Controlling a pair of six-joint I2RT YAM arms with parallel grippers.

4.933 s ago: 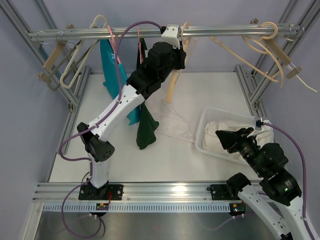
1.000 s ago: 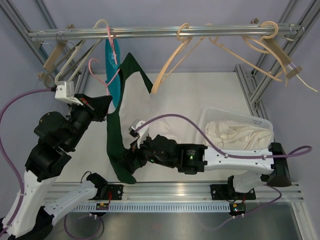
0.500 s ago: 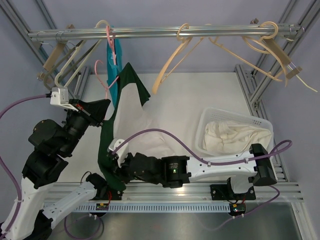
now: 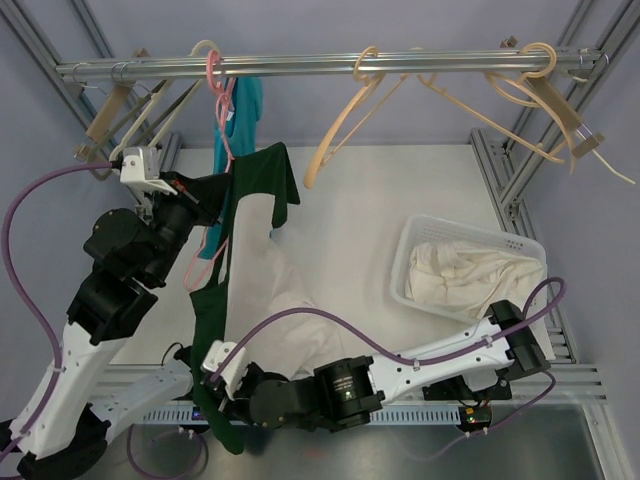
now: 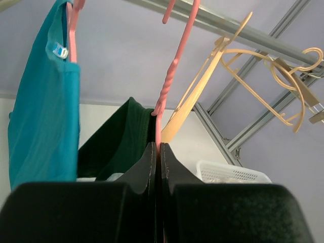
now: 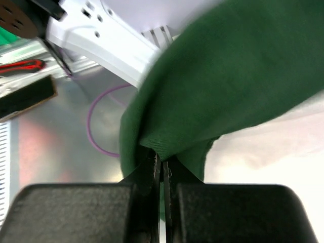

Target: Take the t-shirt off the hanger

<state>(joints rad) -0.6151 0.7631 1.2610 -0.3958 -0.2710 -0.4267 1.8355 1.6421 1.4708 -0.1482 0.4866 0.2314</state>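
A dark green t-shirt stretches from a pink hanger near the rail down to the table's near left edge. My left gripper is shut on the hanger's pink wire neck, with the shirt just right of the fingertips. My right gripper reaches far left along the near edge and is shut on the shirt's lower fabric. In the right wrist view the cloth bunches over my shut gripper.
A teal shirt hangs on another pink hanger from the rail, just behind the green one. Beige hangers hang mid-rail, with more at right and left. A white basket holds white cloth.
My right gripper has dragged the shirt's lower part toward the near left edge, stretching it long. My left gripper has moved left with the hanger.
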